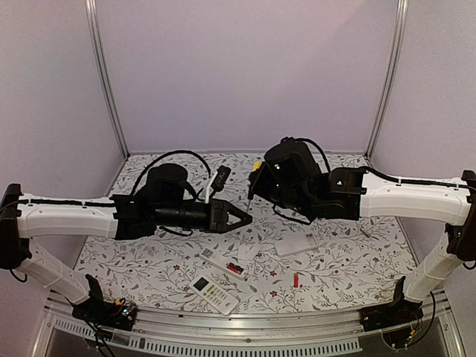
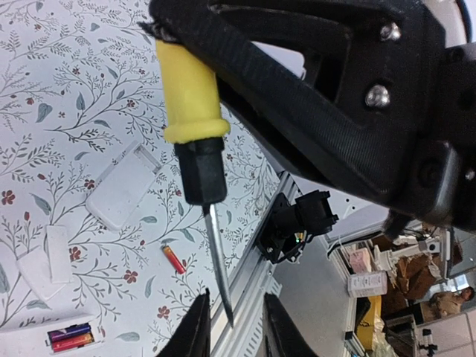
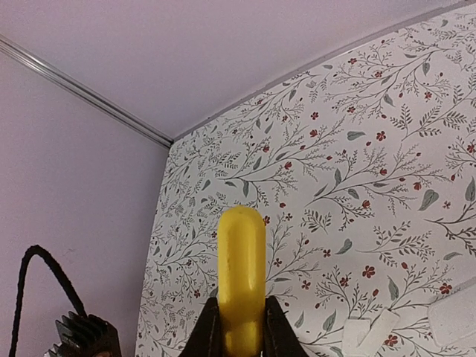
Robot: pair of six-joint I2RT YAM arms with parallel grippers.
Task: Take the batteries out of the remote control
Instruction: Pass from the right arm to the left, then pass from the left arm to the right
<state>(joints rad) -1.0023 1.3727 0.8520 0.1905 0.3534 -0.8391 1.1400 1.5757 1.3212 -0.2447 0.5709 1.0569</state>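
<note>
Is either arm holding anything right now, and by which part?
The right gripper holds the screwdriver, jaws closed on its yellow handle. The left gripper is nearly closed and holds nothing.

Soft, diffuse light fills the top view; the walls (image 1: 245, 67) take a pale lilac cast, and only faint shadows lie on the bench (image 1: 349, 260) beneath the arms, so the light comes from above; the lens bends the frame posts (image 1: 106, 82) slightly toward the left and right edges; black arm parts lose detail; in the left wrist view the screwdriver (image 2: 192, 97) is sharp, its blade glinting, the left end effector (image 2: 236, 331) is a dark blur, and the room beyond the bench's near edge looks washed out; in the right wrist view the yellow handle, close to the lens, is slightly soft; the bench's far corner is crisp.
</note>
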